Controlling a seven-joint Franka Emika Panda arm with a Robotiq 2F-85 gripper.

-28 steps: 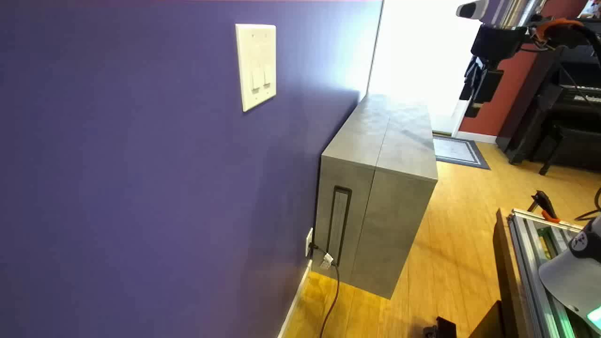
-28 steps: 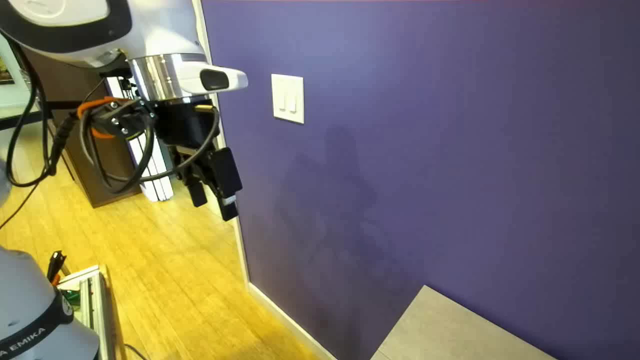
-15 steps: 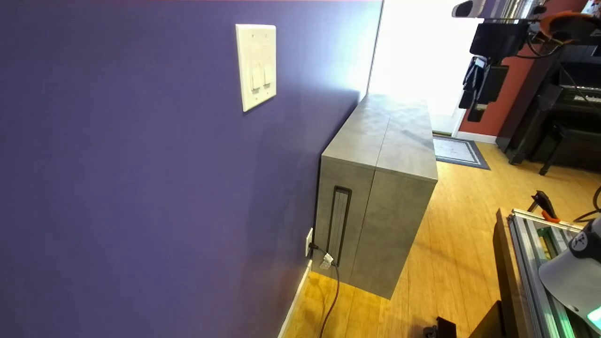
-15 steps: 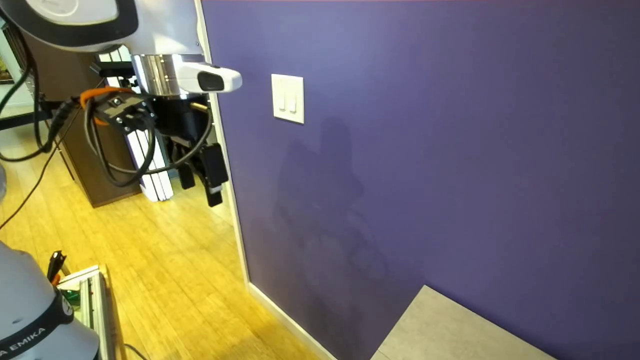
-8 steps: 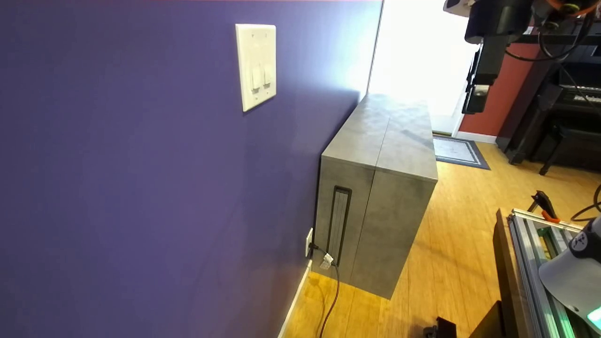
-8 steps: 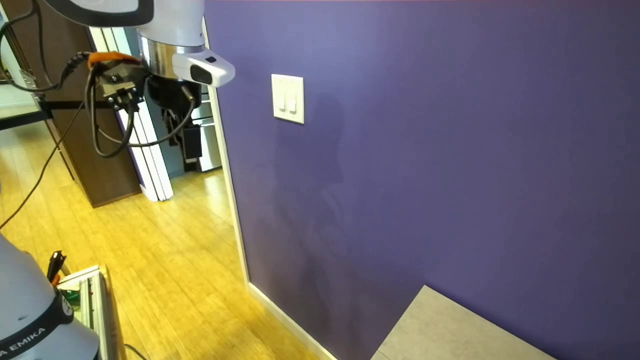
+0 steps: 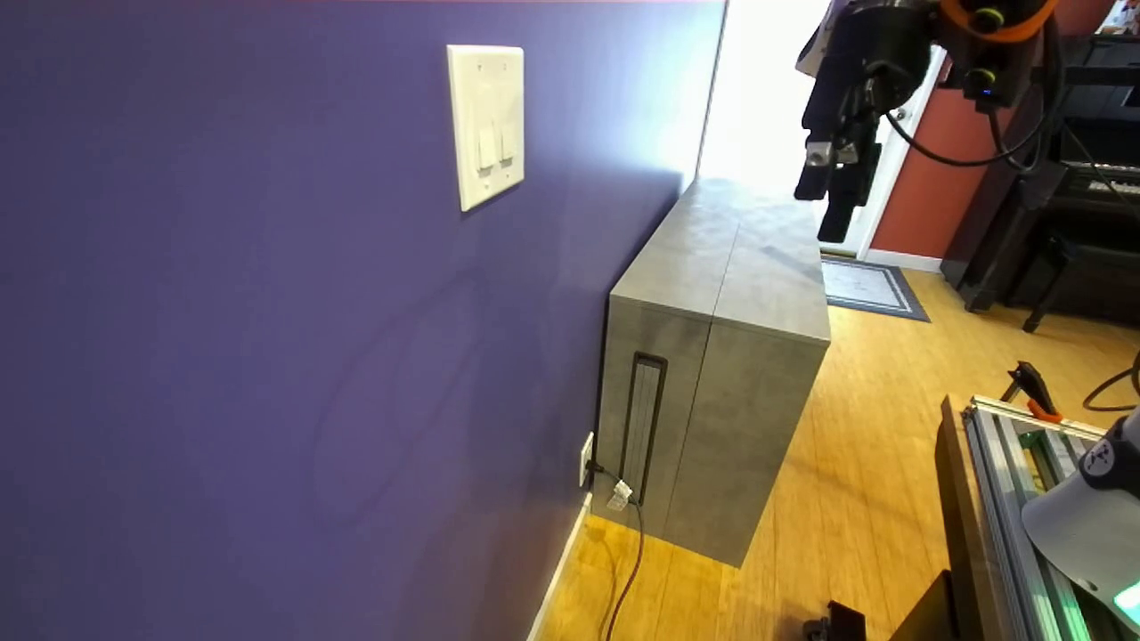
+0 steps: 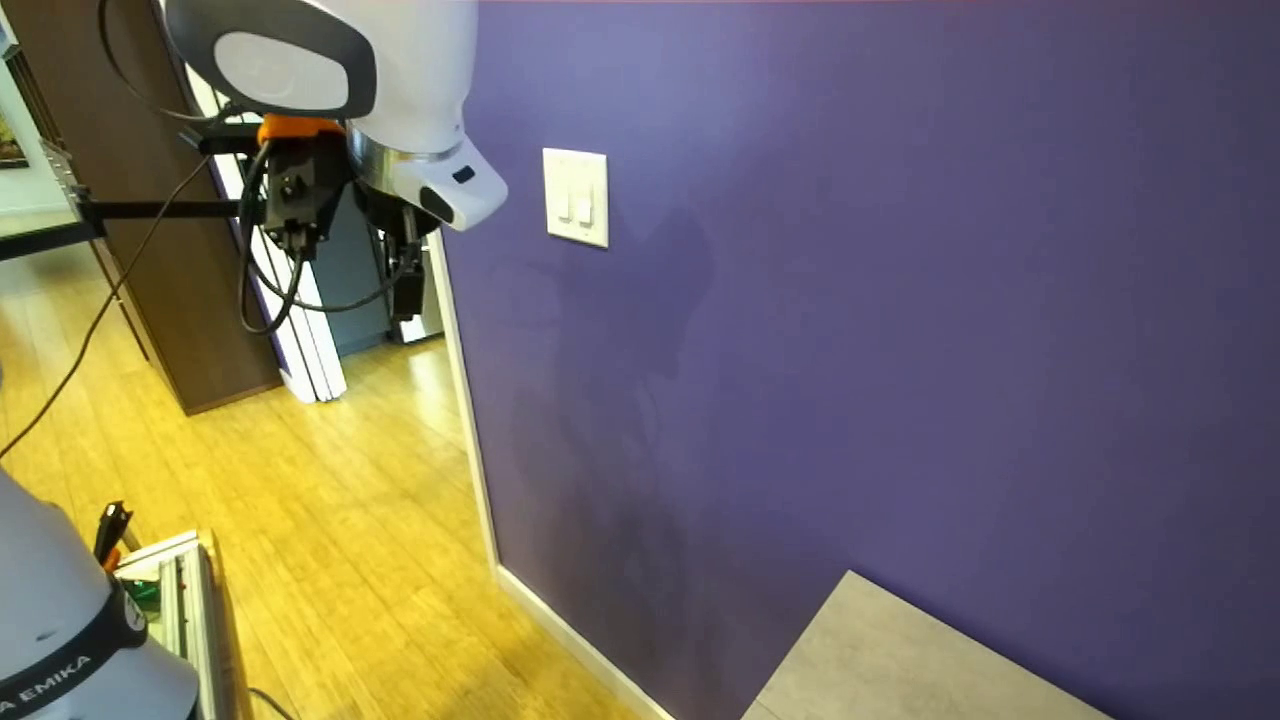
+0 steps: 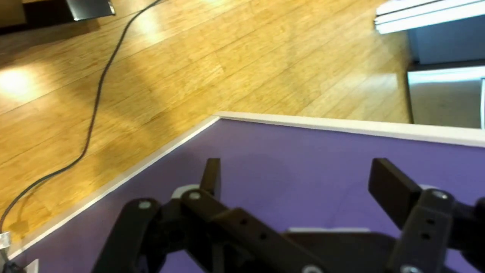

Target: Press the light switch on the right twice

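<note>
Both jaws spread, the Robotiq gripper (image 9: 297, 177) hangs lower-left of the right-hand light switch (image 8: 586, 208) in an exterior view.

right light switch (image 8: 586, 208) too small to read, arm (image 8: 420, 70) cropped above, wrist-view hand (image 9: 297, 176) cropped below

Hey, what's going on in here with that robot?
A robot arm is near a purple wall, apparently meant to press the right-hand light switch in the white double switch plate. Its gripper is open and empty, hanging clear of that plate. These pictures don't show whether any press has happened.
</note>
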